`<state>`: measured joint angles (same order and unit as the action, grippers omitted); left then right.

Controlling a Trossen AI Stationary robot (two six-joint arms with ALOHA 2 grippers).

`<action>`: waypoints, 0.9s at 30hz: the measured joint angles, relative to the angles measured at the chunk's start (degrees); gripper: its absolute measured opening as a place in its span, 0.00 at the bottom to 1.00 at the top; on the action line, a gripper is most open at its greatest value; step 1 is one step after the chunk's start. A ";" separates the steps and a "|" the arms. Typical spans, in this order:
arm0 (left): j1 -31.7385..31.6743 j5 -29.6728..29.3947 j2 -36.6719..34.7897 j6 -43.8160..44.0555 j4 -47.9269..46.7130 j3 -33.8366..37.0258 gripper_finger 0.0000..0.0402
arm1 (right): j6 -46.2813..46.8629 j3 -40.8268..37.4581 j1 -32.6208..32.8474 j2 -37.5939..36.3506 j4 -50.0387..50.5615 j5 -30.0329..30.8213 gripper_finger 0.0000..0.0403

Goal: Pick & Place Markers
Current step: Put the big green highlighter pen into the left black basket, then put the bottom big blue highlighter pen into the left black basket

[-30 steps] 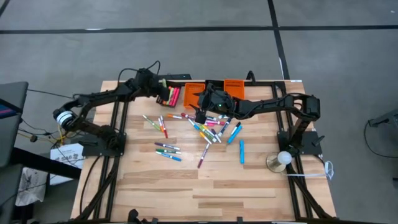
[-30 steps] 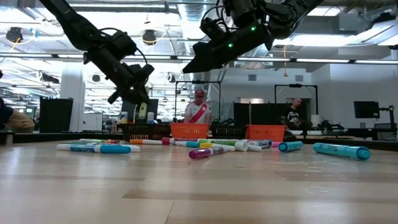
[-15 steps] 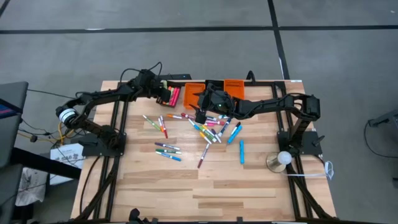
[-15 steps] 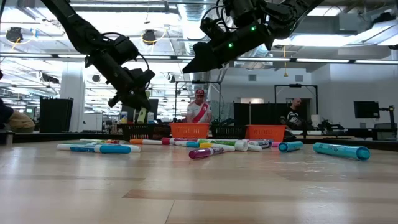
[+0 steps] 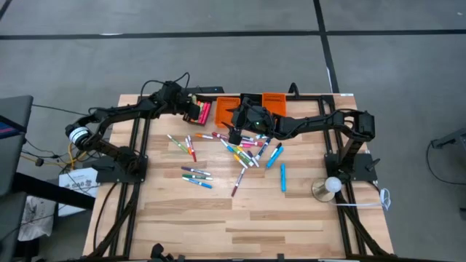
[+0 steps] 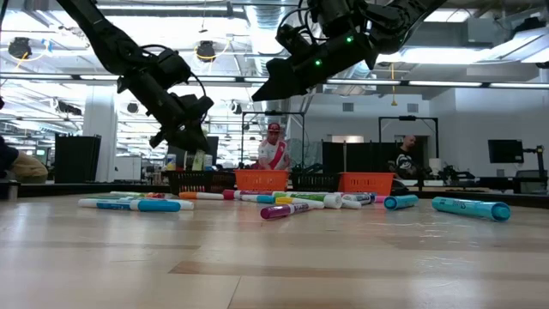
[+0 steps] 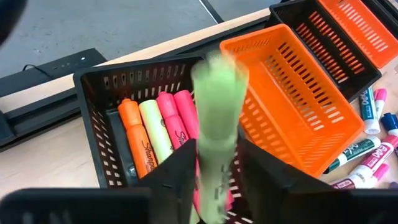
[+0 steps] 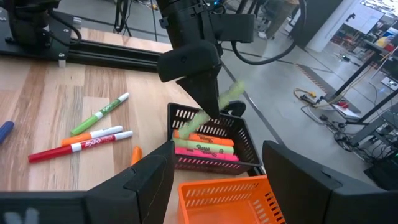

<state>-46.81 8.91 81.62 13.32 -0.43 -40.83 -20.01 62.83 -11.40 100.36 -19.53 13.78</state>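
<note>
Right between left jaws: green marker (image 7: 217, 130), over black bin (image 7: 112, 93)

Table (image 5: 291, 218): pale wood planks, smooth, a faint sheen seen in the low view. Bins, black bin (image 7: 99, 93) and orange bin (image 7: 292, 93): slotted plastic, moulded lattice walls. Markers (image 5: 244, 149): smooth plastic barrels, apparently slightly glossy. Arm frames (image 5: 138, 145): dark matt metal rails.

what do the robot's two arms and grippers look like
Both arms are dark, nearly black, built of jointed tubular links on black frames at the table's sides. The left arm has loose black cables looping over it and a white ring near its base. The right arm shows small green lights by its wrist. The left gripper and right gripper each have two flat black fingers.
</note>
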 joint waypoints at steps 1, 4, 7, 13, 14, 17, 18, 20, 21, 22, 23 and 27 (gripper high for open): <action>0.00 -0.40 0.00 0.00 0.00 0.00 0.32 | 0.00 0.00 0.00 0.00 0.00 0.00 0.58; 0.00 -1.44 -0.02 0.01 0.02 0.01 0.40 | 0.00 0.00 0.00 0.00 0.00 0.00 0.58; 0.00 -1.84 -0.02 0.15 0.06 0.01 0.46 | 0.00 0.00 0.00 0.00 0.00 0.00 0.58; 0.00 -1.82 -0.05 0.42 0.78 -0.01 0.51 | -0.64 0.00 0.00 0.00 0.00 0.10 0.58; 0.00 -1.82 -0.30 0.51 0.85 -0.01 0.52 | -1.22 0.00 0.00 0.00 0.00 0.63 0.58; 0.34 -1.77 -2.30 0.61 0.88 0.00 0.53 | -2.46 -0.02 0.00 -0.86 1.70 5.54 0.58; 0.64 -1.79 -3.45 0.60 0.91 0.15 0.53 | -2.84 -0.02 0.00 -1.41 2.47 7.46 0.58; 1.48 -1.64 -6.48 0.59 0.87 0.81 0.53 | -2.84 -0.02 -0.33 -3.28 5.79 9.97 0.58; 2.16 -1.58 -8.25 0.59 0.98 1.22 0.53 | -2.32 -0.02 -0.43 -4.44 7.68 10.14 0.58; 2.94 -1.59 -10.18 0.59 1.03 1.78 0.53 | -1.67 -0.12 -0.70 -5.76 9.57 9.94 0.58; 3.89 -1.61 -12.30 0.54 1.02 2.51 0.53 | -0.81 -0.64 -0.94 -7.33 10.73 9.33 0.58; 9.37 -1.58 -21.15 0.59 2.76 6.91 0.53 | 2.57 -5.46 -2.50 -14.28 13.04 4.90 0.58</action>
<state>-37.43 7.33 60.47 13.91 2.33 -33.92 -17.44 57.36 -13.89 86.08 -6.49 18.68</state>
